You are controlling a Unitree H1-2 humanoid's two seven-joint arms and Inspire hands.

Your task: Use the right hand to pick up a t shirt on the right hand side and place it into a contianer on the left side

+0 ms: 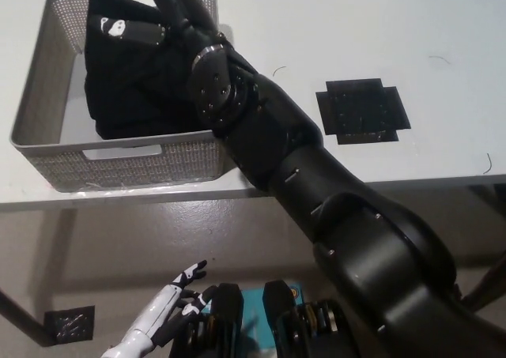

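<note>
White and idle, the left hand (170, 310) hangs low beneath the white table (316, 26), fingers spread, holding nothing. Beyond it, the black right hand (170, 18) reaches across into the grey perforated plastic basket (39, 89), apparently to lower its load: the black t-shirt (126, 89) lies bunched inside, fingers opened over the cloth.
</note>
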